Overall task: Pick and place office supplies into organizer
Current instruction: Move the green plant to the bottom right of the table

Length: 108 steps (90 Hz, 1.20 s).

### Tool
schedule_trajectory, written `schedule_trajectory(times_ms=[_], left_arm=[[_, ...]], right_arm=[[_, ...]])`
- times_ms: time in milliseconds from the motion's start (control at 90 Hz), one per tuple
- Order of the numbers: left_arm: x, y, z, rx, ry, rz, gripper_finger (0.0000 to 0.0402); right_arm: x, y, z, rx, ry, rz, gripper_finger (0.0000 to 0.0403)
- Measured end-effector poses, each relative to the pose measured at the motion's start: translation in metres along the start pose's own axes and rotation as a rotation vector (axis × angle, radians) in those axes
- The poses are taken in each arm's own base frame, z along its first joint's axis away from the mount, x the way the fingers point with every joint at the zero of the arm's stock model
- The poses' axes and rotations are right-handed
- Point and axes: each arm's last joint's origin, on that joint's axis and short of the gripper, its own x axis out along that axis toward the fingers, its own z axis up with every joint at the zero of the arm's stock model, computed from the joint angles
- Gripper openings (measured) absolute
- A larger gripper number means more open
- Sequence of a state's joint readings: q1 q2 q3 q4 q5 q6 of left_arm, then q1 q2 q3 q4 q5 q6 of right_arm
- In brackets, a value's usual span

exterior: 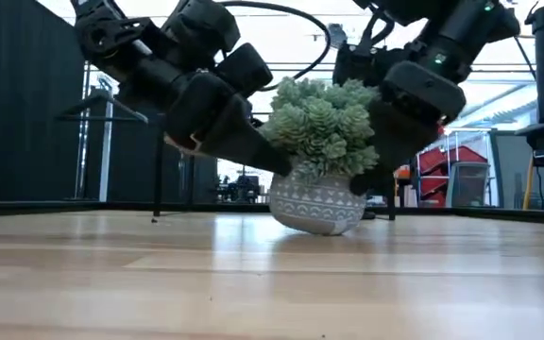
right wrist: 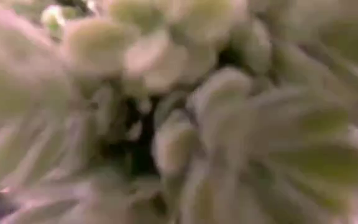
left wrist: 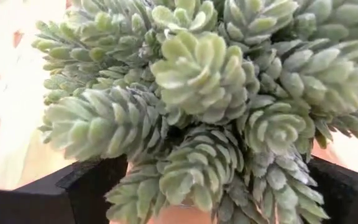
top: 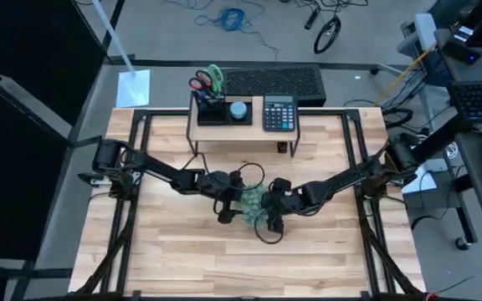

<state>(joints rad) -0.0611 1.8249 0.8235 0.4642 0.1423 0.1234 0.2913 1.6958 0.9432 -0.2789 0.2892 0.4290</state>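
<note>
A fuzzy green ball plant (exterior: 324, 123) in a white patterned pot (exterior: 317, 203) stands at the table's middle, its pot's bottom on the wood. My left gripper (left wrist: 219, 186) is open around its foliage from the table's left side. My right gripper (exterior: 381, 161) is close against the plant (top: 253, 203) from the right. The black organizer (top: 212, 110) sits on the wooden riser (top: 241, 134) at the far edge. Green-handled scissors (top: 216, 75) and red-handled scissors (top: 201, 82) stick up out of it. No pens show. My left gripper comes slanting down from the table's left, with one finger (left wrist: 92, 183) on each side of the plant's lower leaves (left wrist: 191, 168). Leaves lie against the fingers' inner sides. In the low view a fingertip (exterior: 277, 162) reaches the pot's rim; whether it presses there I cannot tell.
On the riser a black calculator (top: 279, 113) lies to the right of the organizer, with a pale blue round thing (top: 238, 109) in the organizer's right part. A small dark object (top: 282, 147) lies just in front of the riser. A black frame (top: 141, 167) runs along the table's sides.
</note>
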Motion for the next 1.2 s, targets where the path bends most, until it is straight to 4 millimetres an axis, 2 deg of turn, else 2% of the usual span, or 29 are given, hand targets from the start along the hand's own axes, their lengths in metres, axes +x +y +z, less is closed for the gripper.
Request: schedule_trajectory(times_ms=[211,444,656,1200], left_arm=[[0.012,-0.003,0.013,0.036,-0.031,-0.03,0.0356],[0.02,-0.003,0.018,0.038,-0.038,-0.05,0.0356],[0.045,-0.003,0.02,0.069,-0.03,-0.066,0.0356],[0.092,-0.008,0.048,0.105,-0.075,-0.157,0.0356]], right_arm=[[-0.006,0.008,-0.009,0.037,0.037,-0.003,0.032],[-0.031,0.011,-0.01,0.073,0.027,0.006,0.032],[-0.044,0.011,-0.018,0.11,0.07,-0.019,0.032],[-0.062,0.039,-0.053,0.205,0.179,-0.058,0.032]])
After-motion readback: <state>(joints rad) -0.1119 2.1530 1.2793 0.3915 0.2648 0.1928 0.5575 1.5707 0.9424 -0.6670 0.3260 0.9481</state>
